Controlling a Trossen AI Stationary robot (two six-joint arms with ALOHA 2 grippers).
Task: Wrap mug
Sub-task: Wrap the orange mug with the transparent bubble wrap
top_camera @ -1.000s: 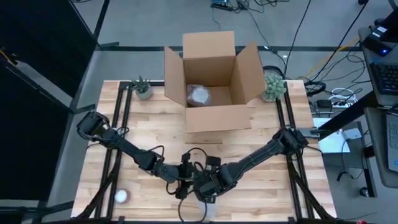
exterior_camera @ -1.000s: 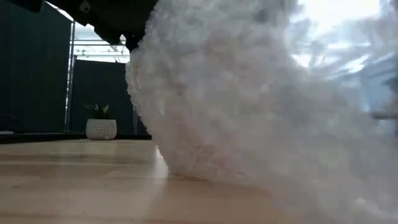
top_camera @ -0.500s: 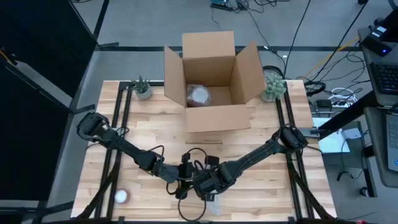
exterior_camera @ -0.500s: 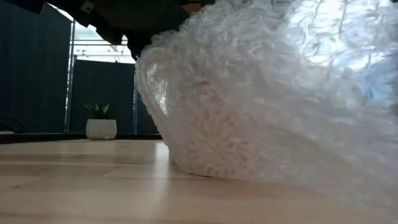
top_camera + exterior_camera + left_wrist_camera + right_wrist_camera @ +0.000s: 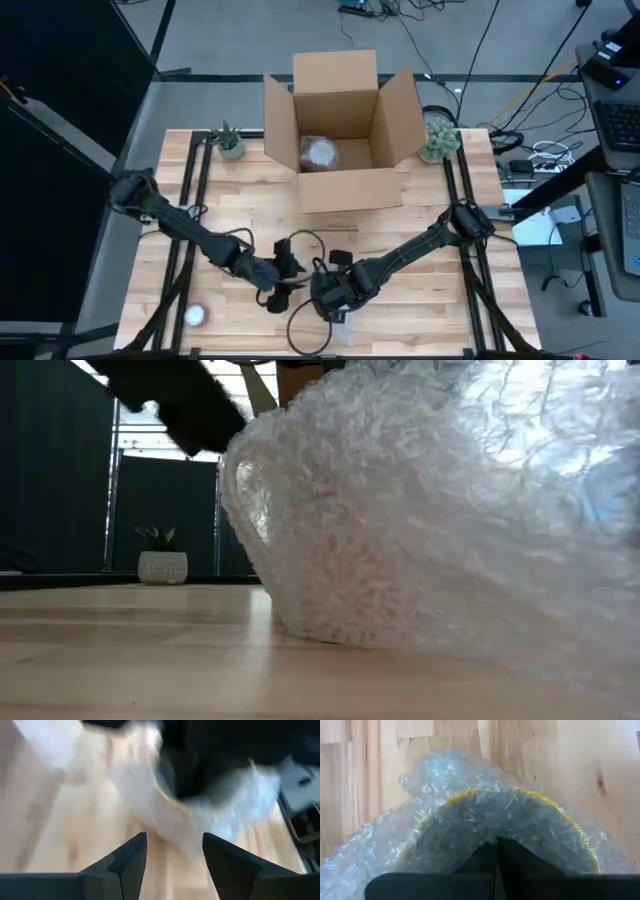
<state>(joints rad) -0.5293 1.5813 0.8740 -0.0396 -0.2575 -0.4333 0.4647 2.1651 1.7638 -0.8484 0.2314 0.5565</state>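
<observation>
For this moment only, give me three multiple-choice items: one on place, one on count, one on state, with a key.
1. Where is the cardboard box?
A. far edge of the table, middle
B. near left corner
C. on the floor

2. How many small potted plants stand on the table?
A. none
B. two
C. four

3. What is the right gripper doing?
A. hanging open, apart from everything
B. shut on the bubble wrap over the mug
C. inside the box

Key: 1 A, high view shows it there. 2 B, left plant, right plant. 3 B, jaws closed on wrap over the yellow rim.
</observation>
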